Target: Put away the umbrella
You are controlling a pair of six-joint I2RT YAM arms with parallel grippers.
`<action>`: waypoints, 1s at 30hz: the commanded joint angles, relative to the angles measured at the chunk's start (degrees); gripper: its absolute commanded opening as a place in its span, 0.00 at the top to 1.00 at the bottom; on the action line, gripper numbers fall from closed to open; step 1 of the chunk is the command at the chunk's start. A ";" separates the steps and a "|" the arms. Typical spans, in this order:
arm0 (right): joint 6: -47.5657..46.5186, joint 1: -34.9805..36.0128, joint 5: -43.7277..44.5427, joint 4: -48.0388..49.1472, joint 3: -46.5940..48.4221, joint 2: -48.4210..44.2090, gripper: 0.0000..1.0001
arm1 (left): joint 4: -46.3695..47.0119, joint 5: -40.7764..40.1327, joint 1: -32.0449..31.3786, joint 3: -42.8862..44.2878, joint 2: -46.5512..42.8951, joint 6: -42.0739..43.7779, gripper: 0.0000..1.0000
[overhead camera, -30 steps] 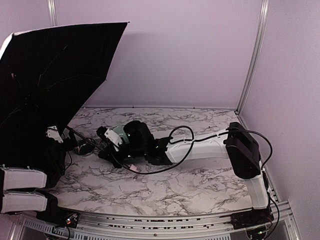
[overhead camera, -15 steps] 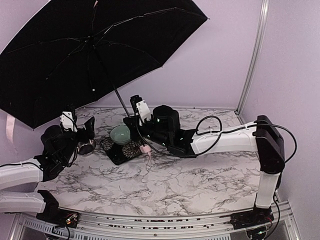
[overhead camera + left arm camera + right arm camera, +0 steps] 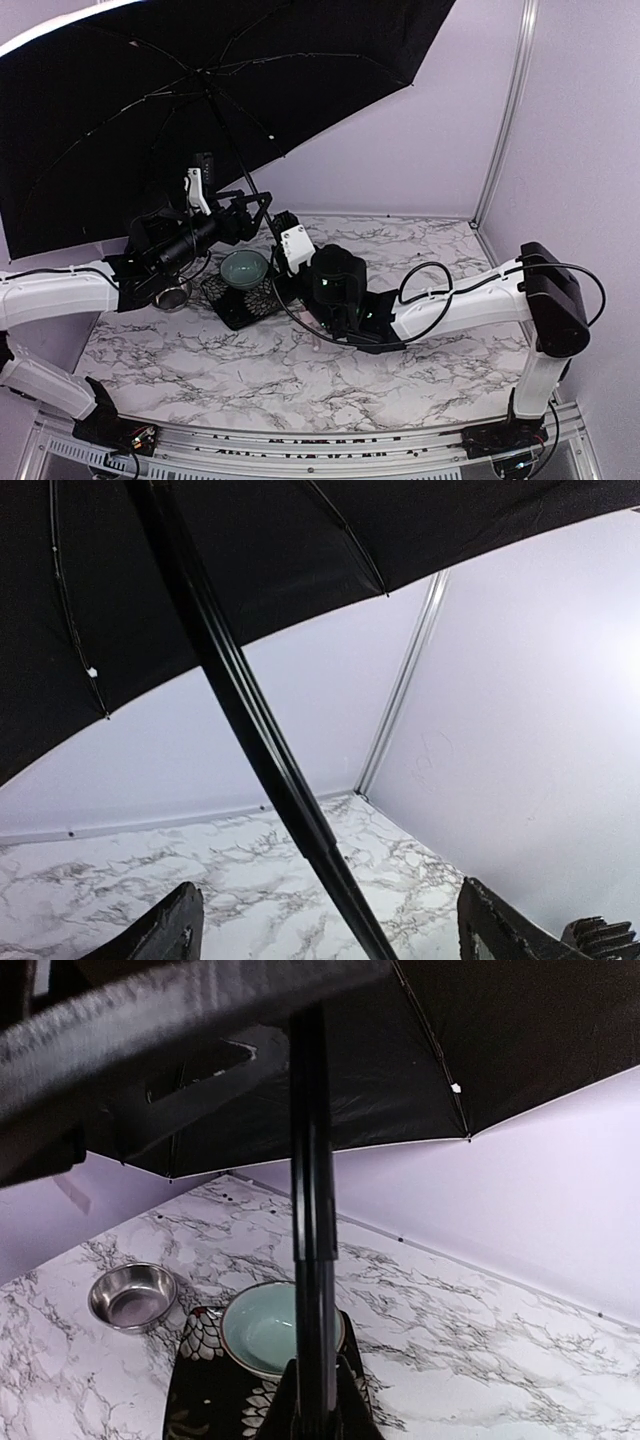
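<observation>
The umbrella point(image 3: 150, 90) stands open, its black lining filling the upper left of the top view with a pale edge along the rim. Its thin black shaft point(image 3: 240, 170) slants down toward the middle of the frame. There the right gripper point(image 3: 278, 238) is pinched low on the shaft, above a pale green bowl point(image 3: 244, 268) on a floral mat point(image 3: 232, 305). Just higher up, the left gripper point(image 3: 252, 207) is spread, its fingers point(image 3: 178, 932) either side of the shaft and clear of it.

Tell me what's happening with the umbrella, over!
Right end effector shut on umbrella, low on shaft. Left end effector open around shaft, higher up. Wide open, tilted. Bowl and mat just below.
</observation>
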 commanded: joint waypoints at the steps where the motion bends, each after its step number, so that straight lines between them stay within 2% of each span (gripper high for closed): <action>1: 1.14 0.44 5.92 9.93 -1.33 -4.55 1.00 | 2.04 4.01 -1.25 2.41 4.45 -4.21 0.14; 4: 0.99 0.72 6.50 11.09 -2.45 -4.91 1.00 | 5.23 4.60 -1.75 2.37 6.59 -5.78 0.26; 8: 0.62 0.76 7.06 12.44 -3.78 -5.37 1.00 | 8.98 6.00 -2.64 2.44 8.23 -5.97 0.48; 14: 0.38 1.02 7.51 13.10 -4.89 -5.71 1.00 | 10.94 7.45 -3.10 4.16 11.06 -6.85 0.53; 18: -0.23 1.12 7.81 13.67 -5.43 -5.70 1.00 | 11.49 7.95 -3.50 4.86 12.23 -7.26 0.69; 24: -1.09 1.19 8.41 13.97 -5.38 -5.10 1.00 | 12.87 9.85 -4.59 6.01 13.33 -6.61 0.65; 30: -1.31 1.20 8.50 14.55 -5.98 -5.30 1.00 | 14.16 11.24 -4.91 6.39 14.03 -7.16 0.70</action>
